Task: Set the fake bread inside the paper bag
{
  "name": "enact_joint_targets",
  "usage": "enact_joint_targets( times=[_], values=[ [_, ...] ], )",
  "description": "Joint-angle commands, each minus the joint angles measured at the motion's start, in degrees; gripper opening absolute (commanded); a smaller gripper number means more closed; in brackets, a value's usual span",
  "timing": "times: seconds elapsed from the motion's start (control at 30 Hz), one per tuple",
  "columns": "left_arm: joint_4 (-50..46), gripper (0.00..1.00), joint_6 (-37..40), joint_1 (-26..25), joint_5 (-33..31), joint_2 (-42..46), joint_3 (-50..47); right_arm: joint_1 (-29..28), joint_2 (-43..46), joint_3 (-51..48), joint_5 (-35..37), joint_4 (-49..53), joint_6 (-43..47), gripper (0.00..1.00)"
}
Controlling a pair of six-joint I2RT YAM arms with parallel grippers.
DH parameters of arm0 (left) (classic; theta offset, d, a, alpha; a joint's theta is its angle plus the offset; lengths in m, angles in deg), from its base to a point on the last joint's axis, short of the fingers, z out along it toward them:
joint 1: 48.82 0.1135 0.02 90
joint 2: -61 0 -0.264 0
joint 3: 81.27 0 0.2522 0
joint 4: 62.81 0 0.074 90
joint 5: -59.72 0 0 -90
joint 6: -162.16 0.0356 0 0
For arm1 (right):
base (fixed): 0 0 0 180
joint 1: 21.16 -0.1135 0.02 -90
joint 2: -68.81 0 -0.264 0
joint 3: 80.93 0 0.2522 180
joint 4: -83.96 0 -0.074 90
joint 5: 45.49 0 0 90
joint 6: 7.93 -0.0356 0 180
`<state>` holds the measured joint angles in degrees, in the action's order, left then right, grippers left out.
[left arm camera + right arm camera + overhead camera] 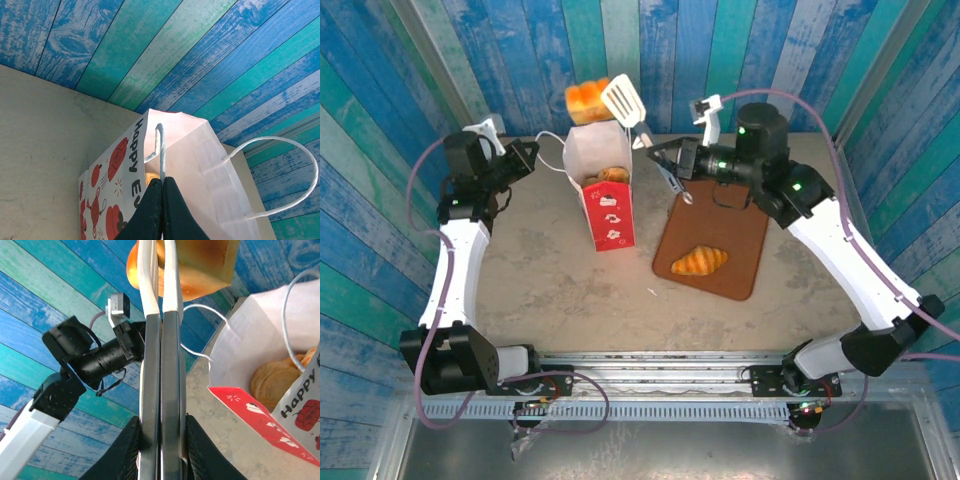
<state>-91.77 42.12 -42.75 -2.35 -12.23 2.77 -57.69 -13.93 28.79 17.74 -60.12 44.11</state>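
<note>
The white paper bag (605,195) with its red front stands upright mid-table, several golden pastries (272,382) inside it. My left gripper (525,155) is shut on one white cord handle (161,150), at the bag's left. My right gripper (670,165) is shut on a pair of tongs (161,390) with white slotted heads (623,100). The tongs pinch a cube bun (588,100) held in the air just behind and above the bag's open mouth. A croissant (699,261) lies on the brown tray (740,240), right of the bag.
The second cord handle (280,175) loops free on the bag's far side. Blue and green plank walls (740,50) close in the table's back and sides. The left arm (90,360) reaches in beyond the tongs in the right wrist view.
</note>
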Motion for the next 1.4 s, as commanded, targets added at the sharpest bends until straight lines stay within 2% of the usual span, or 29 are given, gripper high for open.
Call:
enact_joint_targets(
  times=[0.0,0.43,0.9,1.37],
  values=[
    [-0.94,0.00,1.96,0.26,-1.42,0.55,-0.66,-1.49,-2.05,1.80,1.30,-3.64,0.52,0.01],
    [-3.09,0.00,4.97,0.22,-5.66,3.14,-1.73,-2.58,-5.59,-3.15,6.47,0.21,0.69,0.01],
    [-2.64,0.00,5.16,0.30,-5.25,3.19,-1.99,-2.51,-6.82,-8.64,4.62,0.08,-0.63,0.02],
    [-2.51,0.00,5.24,0.26,-4.89,3.11,-2.09,-2.58,-6.81,-9.10,3.69,-0.71,-0.77,0.31]
  ],
)
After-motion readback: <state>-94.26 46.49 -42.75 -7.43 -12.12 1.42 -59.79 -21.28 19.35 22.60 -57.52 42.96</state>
